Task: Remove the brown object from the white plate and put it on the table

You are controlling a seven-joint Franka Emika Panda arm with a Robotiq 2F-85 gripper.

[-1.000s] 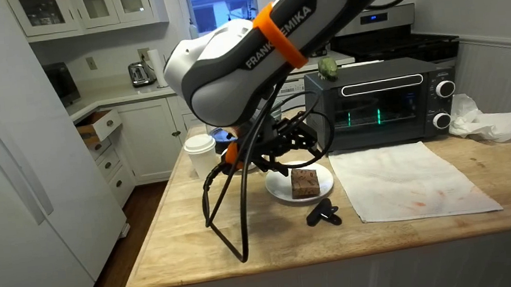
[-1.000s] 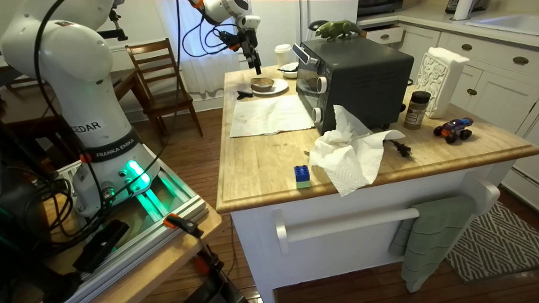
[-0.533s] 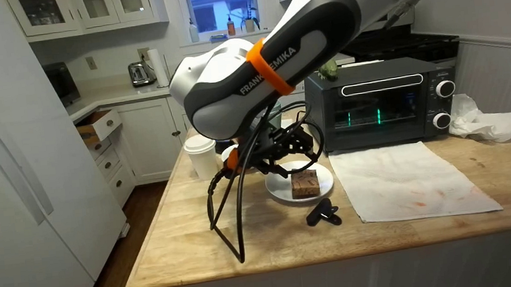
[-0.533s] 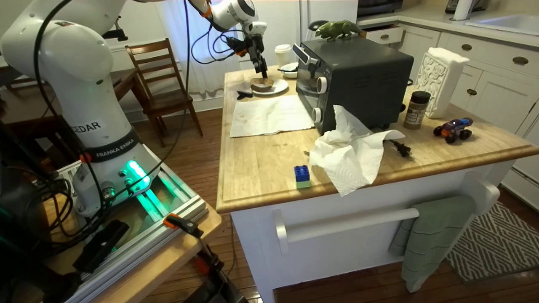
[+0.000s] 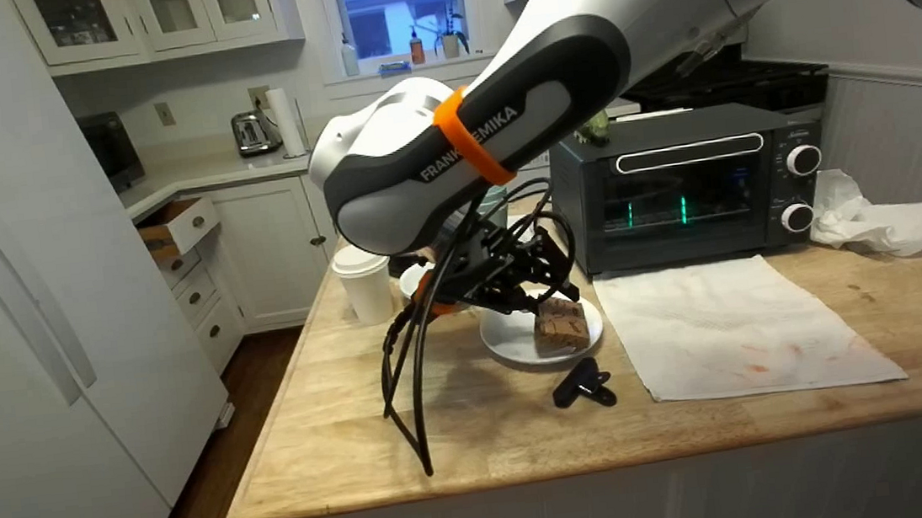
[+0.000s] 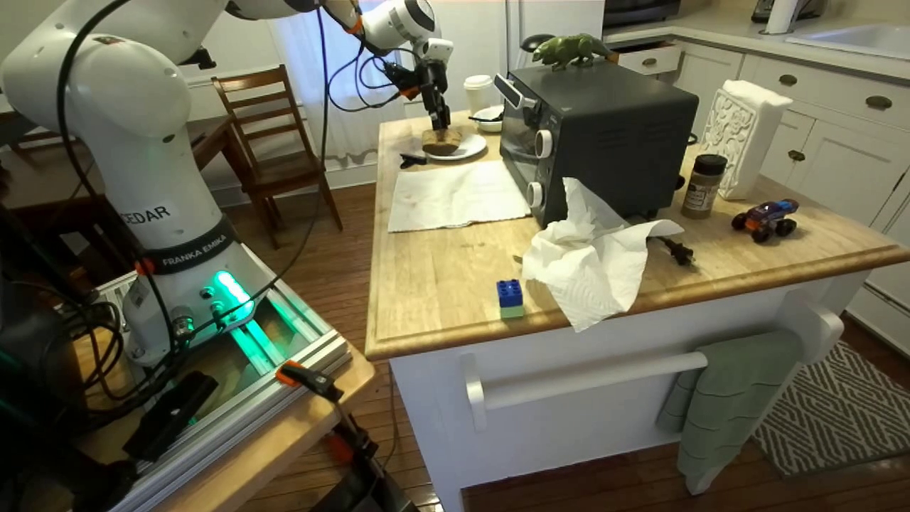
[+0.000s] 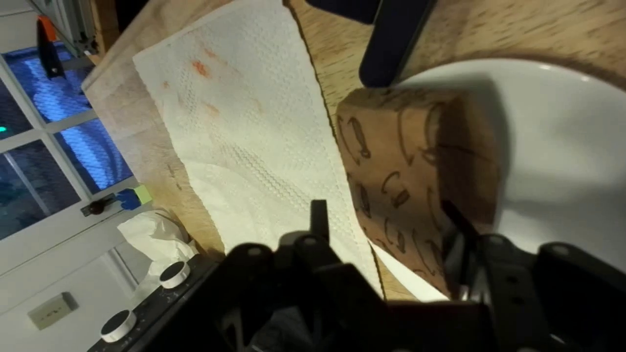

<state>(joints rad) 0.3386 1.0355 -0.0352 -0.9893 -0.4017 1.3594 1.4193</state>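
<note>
In both exterior views my gripper (image 5: 554, 299) is over the brown block (image 5: 562, 327) on the white plate (image 5: 505, 339); in the wrist view my half-parted jaws straddle it ungripped, close by one finger (image 7: 467, 230), clear of the other

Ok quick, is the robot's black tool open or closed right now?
Black two-fingered tool: open, jaws apart; a gap shows between one jaw and the chunky brown block with dark squiggles, so I see no grip.

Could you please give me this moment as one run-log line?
gripper: open, astride brown block | contact: one finger, apparently | brown block: over white plate, not yet on table
</note>
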